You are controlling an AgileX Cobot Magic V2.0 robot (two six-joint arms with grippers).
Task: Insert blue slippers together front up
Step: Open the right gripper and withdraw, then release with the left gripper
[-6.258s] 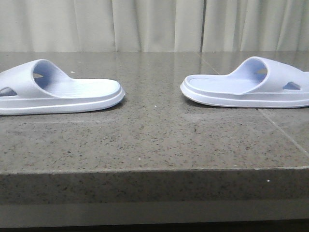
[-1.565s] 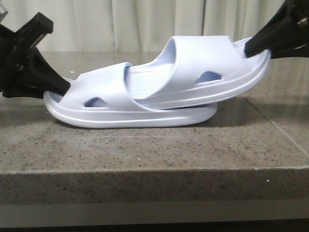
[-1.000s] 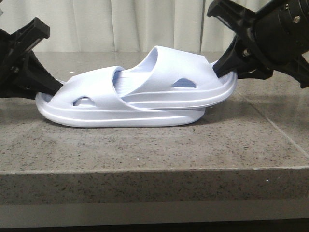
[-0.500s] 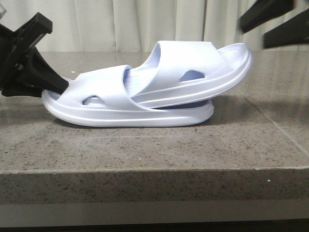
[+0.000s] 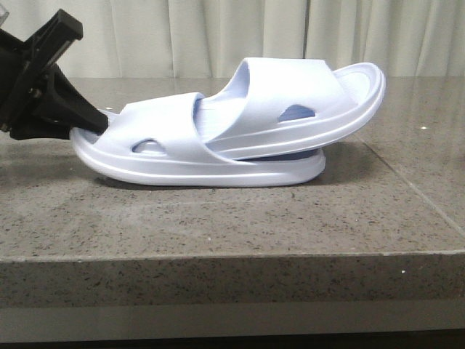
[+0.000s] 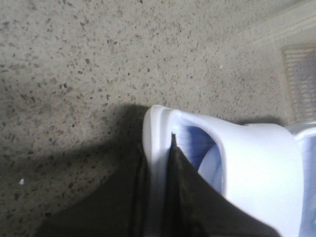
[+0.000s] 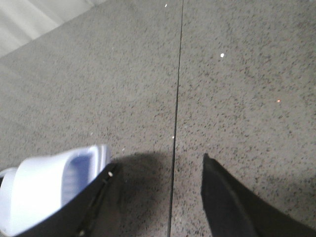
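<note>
Fingers (image 6: 185, 192) of the left gripper (image 5: 83, 123) pinch the end rim of the pale lavender-blue foam slippers (image 5: 218, 134), nested (upper one tilted) on the speckled grey stone table (image 5: 232, 218). Right gripper (image 7: 158, 197) hangs spread, holding nothing, above the tabletop.

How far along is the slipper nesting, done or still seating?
Mostly done: the upper slipper is tucked under the strap of the lower slipper, though its free end sits raised, not flat. In hand: the left gripper pinches the lower slipper's end rim. The right gripper is open over bare table. Left: let go with the left, perhaps seat the upper one deeper.
</note>
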